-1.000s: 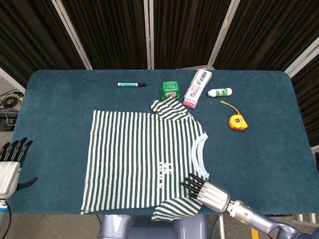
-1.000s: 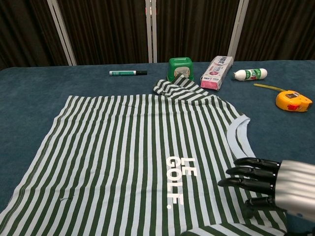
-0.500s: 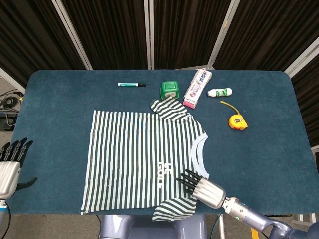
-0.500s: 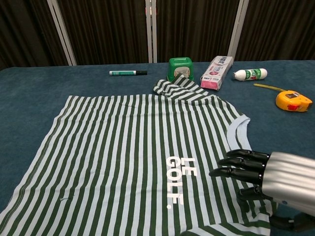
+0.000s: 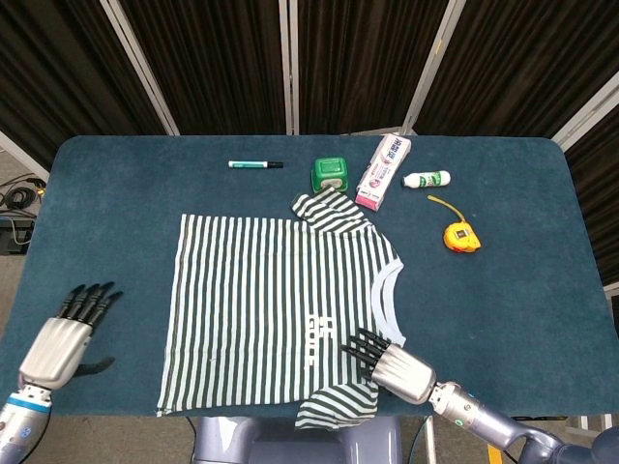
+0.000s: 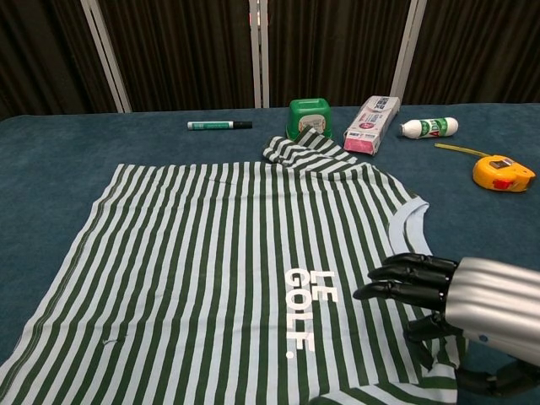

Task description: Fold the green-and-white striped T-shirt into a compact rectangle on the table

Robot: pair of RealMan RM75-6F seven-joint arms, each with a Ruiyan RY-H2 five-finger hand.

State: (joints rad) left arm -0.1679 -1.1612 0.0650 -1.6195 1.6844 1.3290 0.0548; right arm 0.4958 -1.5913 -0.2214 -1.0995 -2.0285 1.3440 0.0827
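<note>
Two hands low in head view. Left hand point(image 5: 66, 333) at 8 o'clock, fingers apart, grasping nothing, over bare table point(image 5: 116, 213), well apart from shirt. Striped T-shirt point(image 5: 276, 309) flat at centre, collar toward 3 o'clock. Right hand point(image 5: 392, 365) at 5 o'clock, fingers over shirt near collar, closing on shirt's edge. Along 12 o'clock edge: marker point(image 5: 255, 164), green container point(image 5: 330, 174), pink box point(image 5: 384, 172), small bottle point(image 5: 427, 179). Yellow tape measure point(image 5: 461, 236) at 2 o'clock.

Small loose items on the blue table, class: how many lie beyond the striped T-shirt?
5: green marker pen far left, green tub, pink-white box, white bottle, yellow tape measure nearest right.
</note>
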